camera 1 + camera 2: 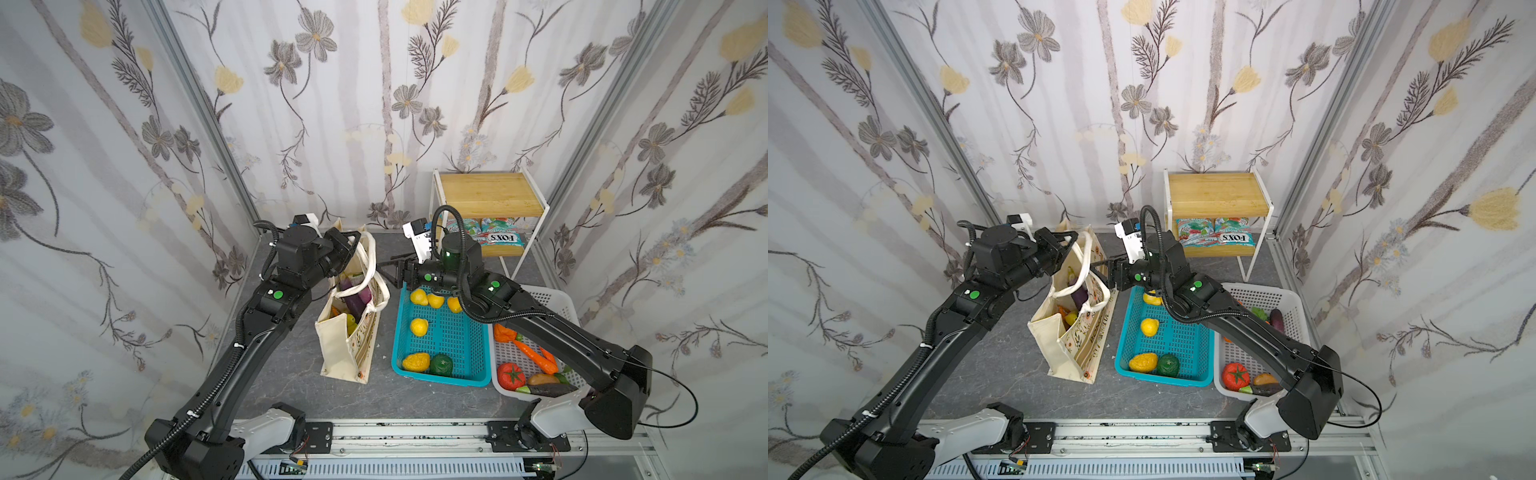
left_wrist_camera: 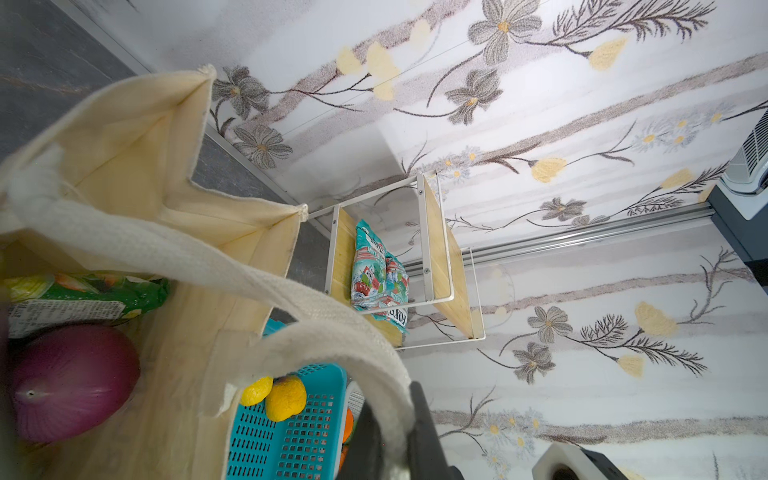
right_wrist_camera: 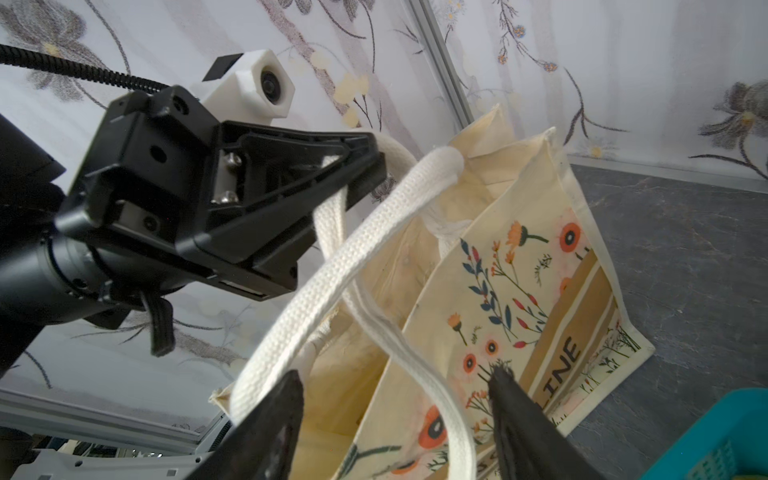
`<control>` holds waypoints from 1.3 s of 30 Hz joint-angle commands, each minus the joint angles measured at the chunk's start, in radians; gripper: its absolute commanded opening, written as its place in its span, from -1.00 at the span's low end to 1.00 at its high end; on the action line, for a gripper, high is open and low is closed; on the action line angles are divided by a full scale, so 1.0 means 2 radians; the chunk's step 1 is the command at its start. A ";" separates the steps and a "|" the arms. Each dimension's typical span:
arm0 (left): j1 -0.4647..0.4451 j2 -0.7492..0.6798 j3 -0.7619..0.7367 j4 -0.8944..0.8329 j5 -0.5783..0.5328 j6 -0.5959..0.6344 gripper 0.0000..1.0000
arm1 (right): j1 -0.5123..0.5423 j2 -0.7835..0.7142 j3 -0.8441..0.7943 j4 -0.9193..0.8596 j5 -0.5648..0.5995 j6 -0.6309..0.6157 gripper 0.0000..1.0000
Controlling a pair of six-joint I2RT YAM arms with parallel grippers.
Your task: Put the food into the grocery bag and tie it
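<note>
The right arm hides much of the white basket (image 1: 557,296). Beside it, the teal basket (image 1: 449,332), perforated plastic, holds yellow fruit. Left of that, with bare grey table (image 1: 291,374) around it, stands the canvas bag (image 1: 336,353). Its mouth is open, with a glossy eggplant (image 2: 70,382) and a green packet (image 2: 83,291) inside; deeper contents are unclear. The left gripper (image 3: 374,162) is clenched on a woven rope handle (image 3: 330,212). The right gripper (image 3: 397,372) is released, its fingers spread beside the bag. Farthest is a wooden shelf (image 1: 490,193).
</note>
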 commanded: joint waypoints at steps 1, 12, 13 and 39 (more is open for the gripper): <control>0.000 -0.004 0.010 0.021 0.010 -0.008 -1.00 | -0.015 -0.020 -0.029 0.032 0.004 -0.011 0.68; 0.000 -0.023 0.023 0.023 0.018 -0.008 -1.00 | -0.034 -0.045 -0.123 0.090 0.034 -0.031 0.57; 0.000 -0.025 0.021 0.023 0.019 -0.009 -1.00 | -0.035 -0.048 -0.137 0.111 0.026 -0.026 0.56; 0.004 -0.015 0.017 0.029 0.039 -0.002 -1.00 | 0.035 0.107 -0.216 0.560 -0.142 0.125 0.30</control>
